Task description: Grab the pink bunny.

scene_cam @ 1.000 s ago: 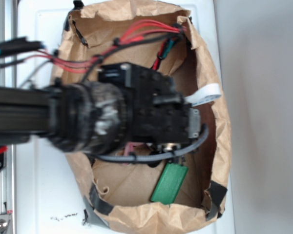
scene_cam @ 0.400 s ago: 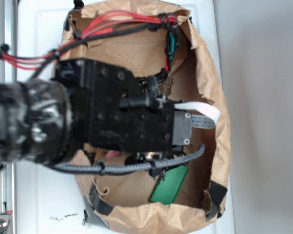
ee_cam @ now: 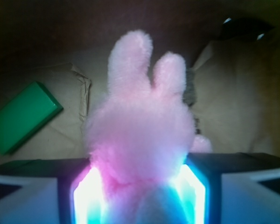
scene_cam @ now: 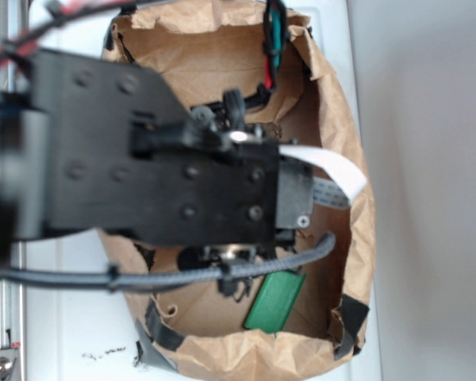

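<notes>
Wrist view, nearest the lens: the gripper (ee_cam: 139, 196) is pinching the pink bunny (ee_cam: 140, 135) between two fingers (ee_cam: 81, 198) whose inner faces glow white, pink and cyan. The glare washes out the bunny's lower body, and the bottom edge of the picture cuts it off. Its face is turned away or hidden; only the fuzzy back of the head and two upright ears are plain. A small pink limb shows at its right side.

Behind and to the left, a green block (ee_cam: 22, 116) lies flat on the brown paper floor, its left end cut off by the picture edge. Farther back the paper bag (ee_cam: 233, 93) wall rises into shadow, where detail is lost.

Exterior view: the black arm (scene_cam: 143, 171) fills the middle, blurred at the left, and hides the bunny and most of the gripper. The green block (scene_cam: 274, 302) shows below it, inside the paper bag (scene_cam: 357, 230). A white ribbon cable (scene_cam: 329, 171) and red wires (scene_cam: 47, 32) run from the arm. Small dark marks on the white table (scene_cam: 71, 317) near the bottom are too small to read.
</notes>
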`<state>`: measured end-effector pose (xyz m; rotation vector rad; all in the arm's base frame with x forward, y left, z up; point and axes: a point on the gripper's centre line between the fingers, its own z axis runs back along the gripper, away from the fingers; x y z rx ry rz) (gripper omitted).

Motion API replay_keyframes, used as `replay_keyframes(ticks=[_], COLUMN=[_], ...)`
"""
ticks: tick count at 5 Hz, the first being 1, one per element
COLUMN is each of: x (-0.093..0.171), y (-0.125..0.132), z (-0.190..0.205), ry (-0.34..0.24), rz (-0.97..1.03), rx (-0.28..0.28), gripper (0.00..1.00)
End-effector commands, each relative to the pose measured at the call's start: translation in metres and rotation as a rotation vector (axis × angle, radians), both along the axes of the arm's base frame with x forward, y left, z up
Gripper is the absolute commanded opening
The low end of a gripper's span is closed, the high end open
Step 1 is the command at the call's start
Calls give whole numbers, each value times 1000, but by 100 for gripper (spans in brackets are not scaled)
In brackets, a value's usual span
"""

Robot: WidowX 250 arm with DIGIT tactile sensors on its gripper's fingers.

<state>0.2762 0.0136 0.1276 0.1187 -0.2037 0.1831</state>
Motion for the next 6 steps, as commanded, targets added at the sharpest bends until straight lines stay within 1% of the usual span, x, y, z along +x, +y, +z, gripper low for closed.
replay_keyframes(ticks=[1,2,3,4,5,6], x=[-10,-15,-16,-11,-12,-12], y=[29,37,38,41,38,33], z=[62,79,86,85,80,75], ry=[-87,-80,-70,-46,-74,-96], rz=[34,-8,-57,-57,-71,-84], rx=[83,31,-31,-53,-69,-42], gripper=[0,0,0,0,0,0])
